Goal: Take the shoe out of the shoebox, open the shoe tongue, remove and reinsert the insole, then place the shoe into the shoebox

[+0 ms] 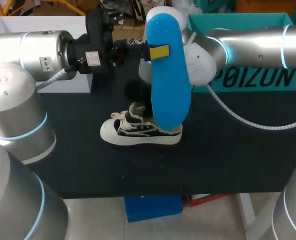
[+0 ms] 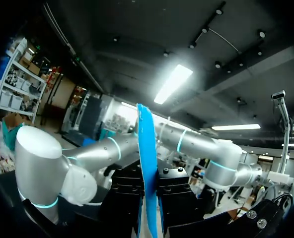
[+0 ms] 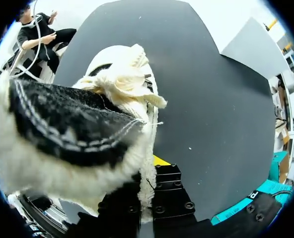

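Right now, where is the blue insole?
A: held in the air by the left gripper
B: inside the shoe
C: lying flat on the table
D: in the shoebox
A: the left gripper is shut on the blue insole, holding it upright in the air over the shoe, which stands on the table.

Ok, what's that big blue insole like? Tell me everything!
The insole is bright blue, smooth and foam-like, long with rounded ends. It is out of the shoe, held in the air over it, its broad face toward the head camera. The left gripper pinches it from one side.
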You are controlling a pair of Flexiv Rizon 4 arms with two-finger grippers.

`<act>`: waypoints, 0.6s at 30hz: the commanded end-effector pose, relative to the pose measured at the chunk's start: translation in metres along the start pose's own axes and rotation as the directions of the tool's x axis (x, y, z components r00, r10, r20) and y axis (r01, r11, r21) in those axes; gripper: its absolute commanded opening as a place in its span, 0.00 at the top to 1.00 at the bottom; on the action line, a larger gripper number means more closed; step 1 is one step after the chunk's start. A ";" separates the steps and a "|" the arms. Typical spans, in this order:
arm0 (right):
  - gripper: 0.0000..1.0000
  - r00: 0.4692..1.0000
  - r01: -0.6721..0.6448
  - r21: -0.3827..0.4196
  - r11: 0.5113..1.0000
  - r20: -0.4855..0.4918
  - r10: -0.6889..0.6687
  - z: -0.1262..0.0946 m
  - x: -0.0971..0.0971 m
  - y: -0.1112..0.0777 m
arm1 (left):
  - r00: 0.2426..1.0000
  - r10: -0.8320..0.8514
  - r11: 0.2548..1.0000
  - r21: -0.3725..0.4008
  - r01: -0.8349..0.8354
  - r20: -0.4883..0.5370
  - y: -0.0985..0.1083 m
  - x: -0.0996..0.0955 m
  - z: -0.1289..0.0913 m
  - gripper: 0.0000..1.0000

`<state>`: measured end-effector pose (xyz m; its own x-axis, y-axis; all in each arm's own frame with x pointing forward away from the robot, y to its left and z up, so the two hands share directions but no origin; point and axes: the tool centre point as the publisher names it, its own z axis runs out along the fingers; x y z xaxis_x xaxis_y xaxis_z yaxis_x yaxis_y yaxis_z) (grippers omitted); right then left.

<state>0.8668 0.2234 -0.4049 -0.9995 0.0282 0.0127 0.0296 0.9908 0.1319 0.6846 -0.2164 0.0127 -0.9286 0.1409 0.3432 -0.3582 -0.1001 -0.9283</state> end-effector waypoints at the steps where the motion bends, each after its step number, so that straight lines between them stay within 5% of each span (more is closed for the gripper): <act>1: 1.00 0.962 -0.269 0.044 0.962 0.061 0.266 -0.037 -0.011 0.002 | 1.000 -0.001 1.000 -0.001 0.001 0.003 0.001 0.000 0.001 1.00; 9: 1.00 0.753 -0.644 0.016 0.765 0.190 0.630 -0.072 -0.031 -0.017 | 1.000 -0.001 1.000 -0.001 0.001 0.003 0.001 0.000 0.001 1.00; 18: 1.00 0.288 -0.938 -0.133 0.319 0.213 0.934 -0.076 -0.036 -0.026 | 1.000 -0.001 1.000 -0.001 0.001 0.003 0.001 0.000 0.001 1.00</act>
<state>0.9082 0.1890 -0.3354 -0.8006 0.5963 -0.0580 0.5920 0.8023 0.0768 0.6845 -0.2164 0.0126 -0.9286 0.1409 0.3432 -0.3582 -0.1001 -0.9283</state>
